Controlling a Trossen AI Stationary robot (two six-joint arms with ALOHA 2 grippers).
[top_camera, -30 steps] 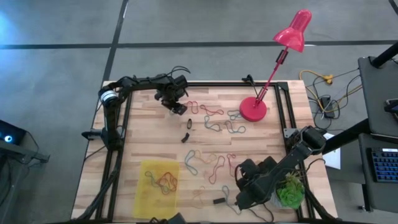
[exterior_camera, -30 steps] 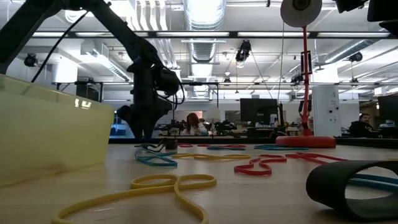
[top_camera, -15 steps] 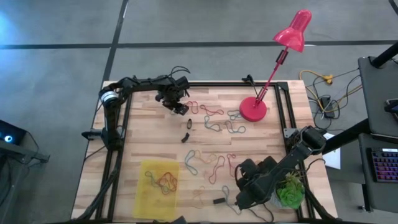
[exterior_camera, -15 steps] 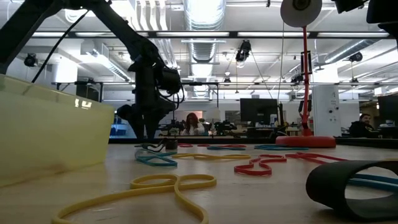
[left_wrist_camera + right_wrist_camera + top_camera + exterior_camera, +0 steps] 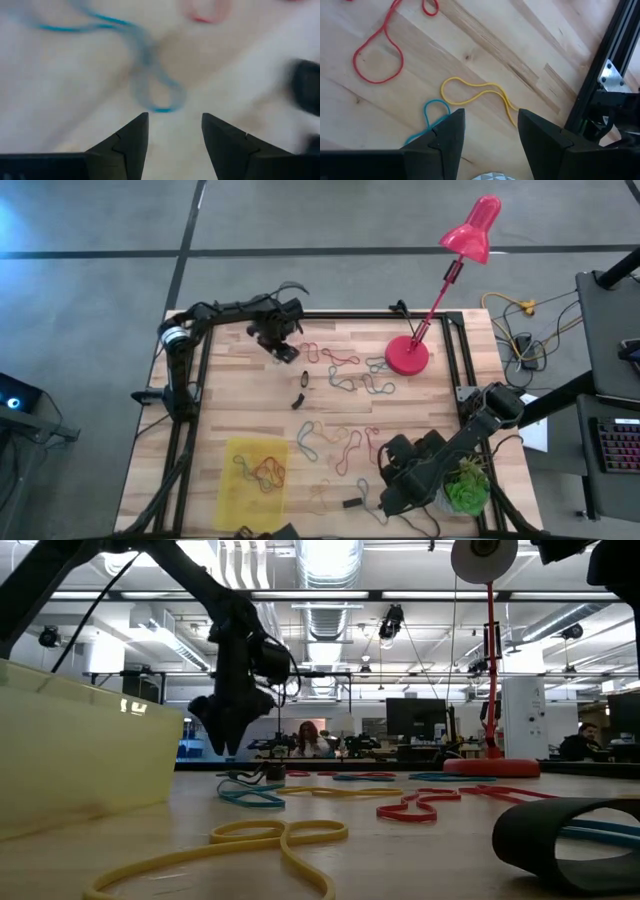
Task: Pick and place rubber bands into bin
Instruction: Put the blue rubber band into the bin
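Hovering my left gripper over the table's far side, fingers parted and empty; one blue band lies on the wood just ahead of the gap. One yellow bin near the front edge holds a few rubber bands; about a dozen more scattered, exact count unclear. My right gripper, parted, empty, waits over yellow and blue bands.

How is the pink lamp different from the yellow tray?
The pink lamp stands tall on a round base at the table's far right part; the yellow tray lies flat and low at the near left. The lamp is solid pink, while the tray is see-through yellow. The tray holds rubber bands; the lamp holds nothing. Both rest on the wooden table.
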